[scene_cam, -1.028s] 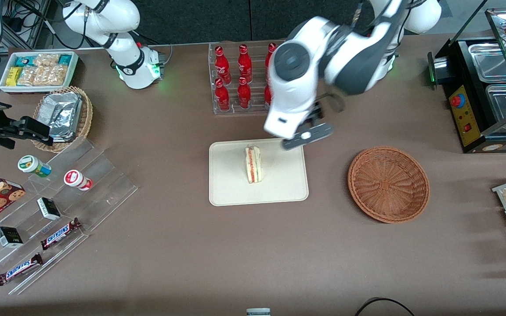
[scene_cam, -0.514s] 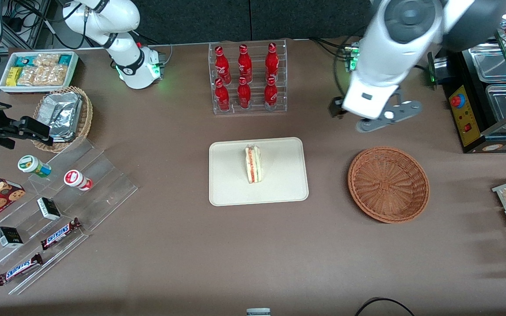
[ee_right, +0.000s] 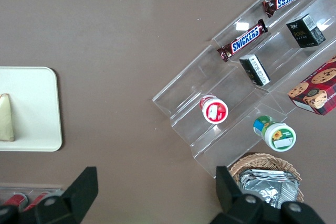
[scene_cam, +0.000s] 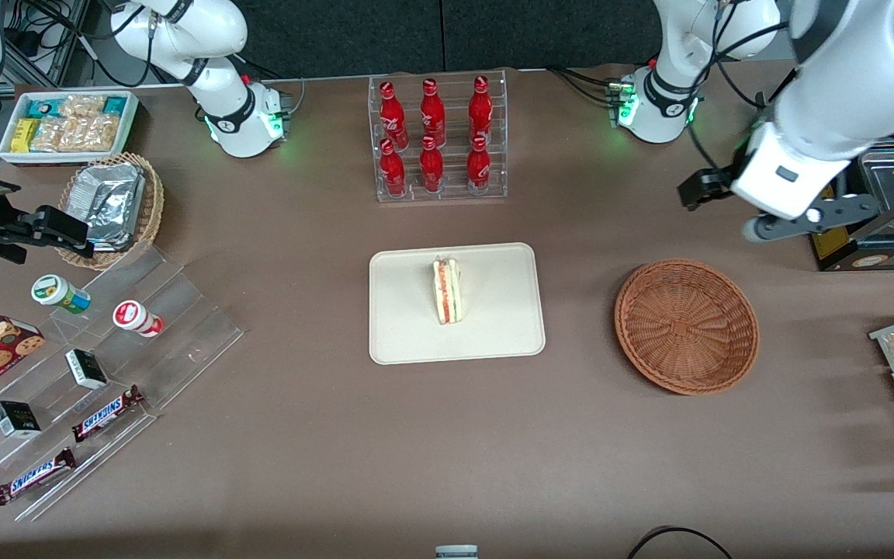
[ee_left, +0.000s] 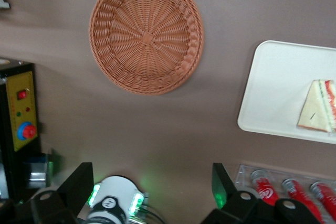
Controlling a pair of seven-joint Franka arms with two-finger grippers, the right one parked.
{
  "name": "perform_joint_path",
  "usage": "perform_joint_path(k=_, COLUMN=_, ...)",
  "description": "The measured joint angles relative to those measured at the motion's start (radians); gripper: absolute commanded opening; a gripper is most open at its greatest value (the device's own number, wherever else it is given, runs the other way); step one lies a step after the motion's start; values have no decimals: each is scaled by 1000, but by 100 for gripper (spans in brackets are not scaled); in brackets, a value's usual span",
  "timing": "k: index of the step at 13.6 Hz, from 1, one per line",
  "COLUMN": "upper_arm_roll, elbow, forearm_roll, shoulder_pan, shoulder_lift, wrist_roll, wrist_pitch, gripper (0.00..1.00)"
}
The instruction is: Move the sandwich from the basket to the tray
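One sandwich [scene_cam: 447,290] lies on the tray [scene_cam: 408,334], near the tray's middle, with its red, orange and green filling edge facing up toward the front camera. The tray is the reference landmark. It sits flat on the brown surface [scene_cam: 416,450].

The basket [scene_cam: 686,326] stands well apart from the tray, toward the working arm's end of the surface, at about the same nearness to the front camera. Its woven bowl holds nothing.

A clear rack of red bottles [scene_cam: 435,140] stands farther from the front camera than the tray, near the tray's edge but apart from it.

The tool [scene_cam: 734,203] hangs raised above the surface, toward the working arm's end, farther from the front camera than the basket and well apart from the tray. In the left wrist view its two fingers [ee_left: 79,187] stand spread with a wide gap between them, and nothing is held. The same view shows the basket [ee_left: 147,32] and the sandwich [ee_left: 317,106] on the tray [ee_left: 273,87].
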Motion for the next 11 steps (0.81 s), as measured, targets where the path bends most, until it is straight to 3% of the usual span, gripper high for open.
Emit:
perform_joint_path(k=4, upper_arm_roll=92, elbow=-1, forearm_roll=-1, shoulder_pan=12, shoulder_lift=-16, wrist_roll=134, wrist_pitch=-14, gripper=99)
perform_joint_path(k=6, upper_arm_roll=76, elbow=-1, forearm_roll=-35, shoulder_pan=104, shoulder_lift=-25, wrist_roll=199, wrist_pitch=-16, gripper=99)
perform_joint_path(k=7, upper_arm_roll=13, elbow=-2, forearm_roll=-53, shoulder_pan=193, shoulder_lift=-29, wrist_roll=228, wrist_pitch=-18, gripper=99)
perform_joint_path(k=11, upper_arm_roll=-387, elbow=-4, forearm_roll=-57, shoulder_pan=570, shoulder_lift=-44, wrist_roll=245, wrist_pitch=-24, gripper=99)
